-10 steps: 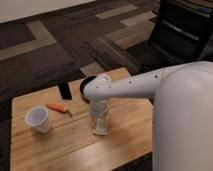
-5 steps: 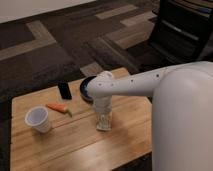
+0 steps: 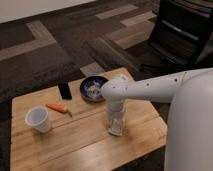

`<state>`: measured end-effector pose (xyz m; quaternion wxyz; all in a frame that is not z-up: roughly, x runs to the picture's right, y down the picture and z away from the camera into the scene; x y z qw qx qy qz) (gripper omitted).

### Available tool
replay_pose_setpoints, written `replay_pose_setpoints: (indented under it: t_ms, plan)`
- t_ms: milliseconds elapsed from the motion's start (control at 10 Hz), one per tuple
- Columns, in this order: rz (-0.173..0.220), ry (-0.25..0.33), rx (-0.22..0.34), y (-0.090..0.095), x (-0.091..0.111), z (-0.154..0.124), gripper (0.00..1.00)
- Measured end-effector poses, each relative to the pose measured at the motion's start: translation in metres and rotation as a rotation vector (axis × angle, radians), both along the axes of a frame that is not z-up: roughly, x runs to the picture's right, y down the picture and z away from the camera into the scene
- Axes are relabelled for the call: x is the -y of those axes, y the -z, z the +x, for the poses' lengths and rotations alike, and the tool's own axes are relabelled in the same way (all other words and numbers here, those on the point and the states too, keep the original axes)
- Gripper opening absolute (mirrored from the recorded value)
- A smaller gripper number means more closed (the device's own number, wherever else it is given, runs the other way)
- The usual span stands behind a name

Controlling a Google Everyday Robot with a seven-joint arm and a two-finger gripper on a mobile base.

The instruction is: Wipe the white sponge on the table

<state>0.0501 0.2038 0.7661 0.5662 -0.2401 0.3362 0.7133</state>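
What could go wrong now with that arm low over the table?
The gripper is low over the table close to the bowl; a stroke that way might knock it. A wide sweep might hit the carrot or tip the cup. I can see the sponge under the gripper, and it might slip.

The tabletop (image 3: 60,145) is light-brown wood with visible plank grain and a soft satin sheen, not glossy. The cup (image 3: 38,119) looks like thin, smooth white plastic. The orange carrot (image 3: 57,107) is matt, and the little black slab (image 3: 64,90) is smooth and slightly shiny. The dark bowl (image 3: 93,88) has a glossy inside. The arm (image 3: 150,90) is a smooth white plastic shell with a semi-gloss finish. The pincer (image 3: 115,127) points down onto the tabletop just in front of the bowl and looks like pale greyish plastic. The floor (image 3: 50,55) is matt, rough-looking carpet.
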Motion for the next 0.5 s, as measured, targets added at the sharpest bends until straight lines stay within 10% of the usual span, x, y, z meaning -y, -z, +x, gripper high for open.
replay_pose_setpoints:
  t_ms: [500]
  plan:
    - [-0.012,0.128,0.179,-0.016,0.005,-0.079,0.0]
